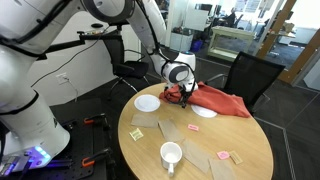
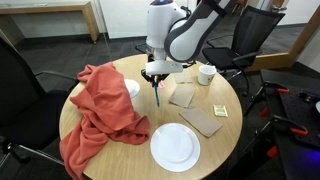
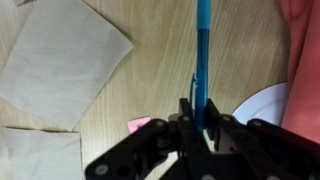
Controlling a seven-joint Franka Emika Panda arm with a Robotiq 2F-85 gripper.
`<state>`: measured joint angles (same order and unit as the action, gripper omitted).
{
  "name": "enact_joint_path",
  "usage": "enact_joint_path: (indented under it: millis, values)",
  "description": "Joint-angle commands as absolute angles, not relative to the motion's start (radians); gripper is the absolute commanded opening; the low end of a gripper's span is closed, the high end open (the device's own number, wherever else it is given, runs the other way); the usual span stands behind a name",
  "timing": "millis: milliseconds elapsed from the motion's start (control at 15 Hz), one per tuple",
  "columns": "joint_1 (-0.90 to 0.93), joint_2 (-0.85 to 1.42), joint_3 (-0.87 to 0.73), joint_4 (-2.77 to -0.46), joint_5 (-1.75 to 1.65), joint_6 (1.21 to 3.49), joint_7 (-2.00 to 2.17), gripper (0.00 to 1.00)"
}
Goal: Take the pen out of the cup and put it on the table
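Slim blue pen (image 3: 203, 50) hangs clamped in the jaws above the round light-wood surface (image 3: 150, 90); best lowered gently onto bare wood at three o'clock of the crumpled red cloth (image 2: 100, 110).

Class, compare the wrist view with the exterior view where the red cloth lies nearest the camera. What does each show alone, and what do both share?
Wrist view only: a close look at the pink note beside the gripper, and at the blue pen. Exterior view only: the cup, the near white plate, the robot arm, a chair. Both: the gripper shut on the pen, the red cloth, brown napkins, the table.
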<state>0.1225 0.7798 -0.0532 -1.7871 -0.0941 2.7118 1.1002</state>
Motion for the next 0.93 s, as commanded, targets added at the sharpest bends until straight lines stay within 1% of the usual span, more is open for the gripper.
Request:
enact_joint_path:
  millis: [0,67,133,467,667,733,867]
  values:
    - [0.121,0.837,-0.057,-1.724,-0.026,2.729,1.001,0.04]
    - [0.126,0.846,-0.063,-1.718,-0.017,2.732,0.986,0.04]
    - [0.128,0.853,-0.066,-1.71,-0.006,2.731,0.973,0.35]
    - [0.127,0.859,-0.068,-1.697,0.041,2.727,0.923,0.72]
    - [0.127,0.85,-0.068,-1.703,0.064,2.729,0.907,0.95]
    - [0.128,0.848,-0.069,-1.704,0.069,2.729,0.904,0.99]
    - [0.128,0.846,-0.069,-1.706,0.074,2.729,0.902,1.0]
